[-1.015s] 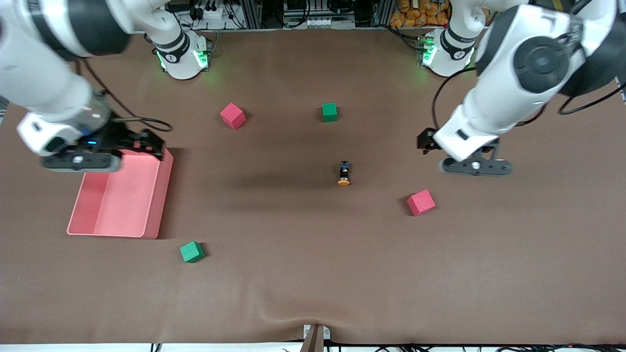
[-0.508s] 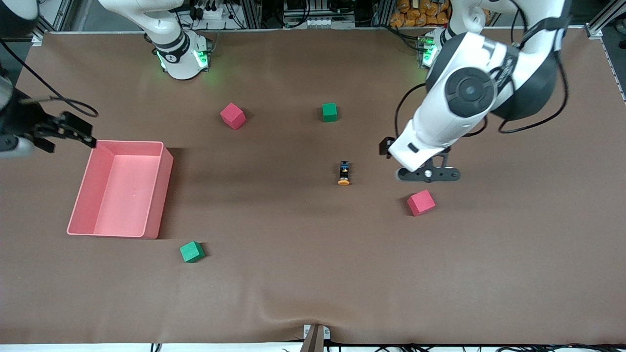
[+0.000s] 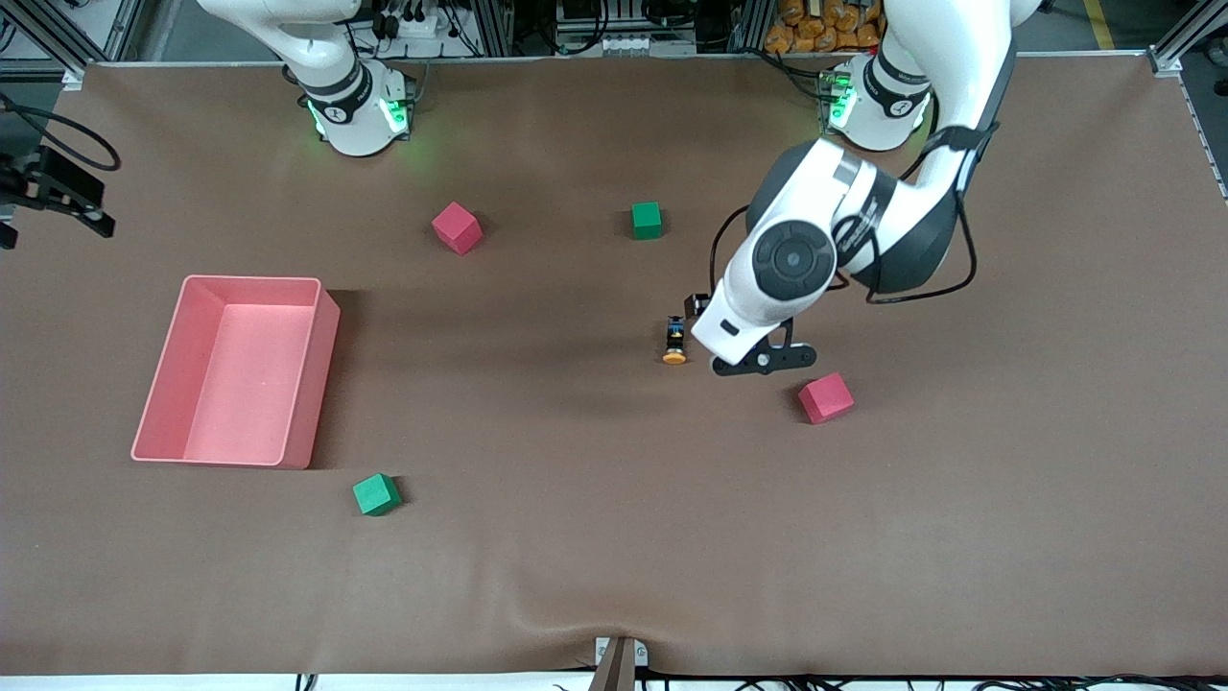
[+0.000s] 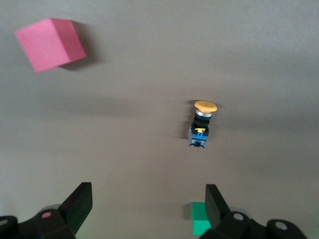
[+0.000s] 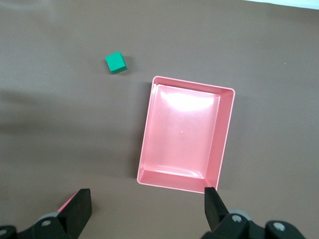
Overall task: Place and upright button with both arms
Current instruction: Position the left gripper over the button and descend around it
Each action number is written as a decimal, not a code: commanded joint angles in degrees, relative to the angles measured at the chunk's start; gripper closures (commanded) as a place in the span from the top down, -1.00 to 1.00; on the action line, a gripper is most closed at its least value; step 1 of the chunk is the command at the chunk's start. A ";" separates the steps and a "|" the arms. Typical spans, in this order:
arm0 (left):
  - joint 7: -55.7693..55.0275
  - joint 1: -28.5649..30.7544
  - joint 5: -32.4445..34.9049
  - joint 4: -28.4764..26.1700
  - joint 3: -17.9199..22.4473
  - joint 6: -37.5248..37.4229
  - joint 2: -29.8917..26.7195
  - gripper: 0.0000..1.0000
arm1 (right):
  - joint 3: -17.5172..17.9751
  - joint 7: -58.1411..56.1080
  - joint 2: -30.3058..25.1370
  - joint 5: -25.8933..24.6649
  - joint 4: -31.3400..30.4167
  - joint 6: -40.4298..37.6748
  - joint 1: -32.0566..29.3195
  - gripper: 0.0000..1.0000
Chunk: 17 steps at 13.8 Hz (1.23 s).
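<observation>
Now hovers open, left pincer (image 3: 743,369), just beside lying button (image 3: 675,342), cap toward camera, axis crossing its gap; right pincer (image 5: 144,209) open, moving high beside bin (image 5: 227,132).

Bright, even light falls from above. The brown cloth-covered table (image 3: 576,537) shows soft, wide shadows. The shiny pink plastic tray (image 5: 227,124) has white glare inside. The left wrist view looks a bit blurry.
</observation>
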 commanded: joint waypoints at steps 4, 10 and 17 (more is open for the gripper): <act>-0.53 1.12 -2.17 1.85 0.55 0.18 2.08 1.00 | 0.35 -0.20 0.24 -1.24 4.18 -9.13 -0.06 1.00; -1.06 1.56 -4.19 1.85 0.55 -0.09 1.82 1.00 | -1.58 14.37 0.16 -0.54 5.15 -13.11 2.31 1.00; -0.62 2.34 -5.16 1.85 0.55 -1.49 1.38 1.00 | -1.31 16.67 0.16 0.60 5.33 -9.78 2.05 1.00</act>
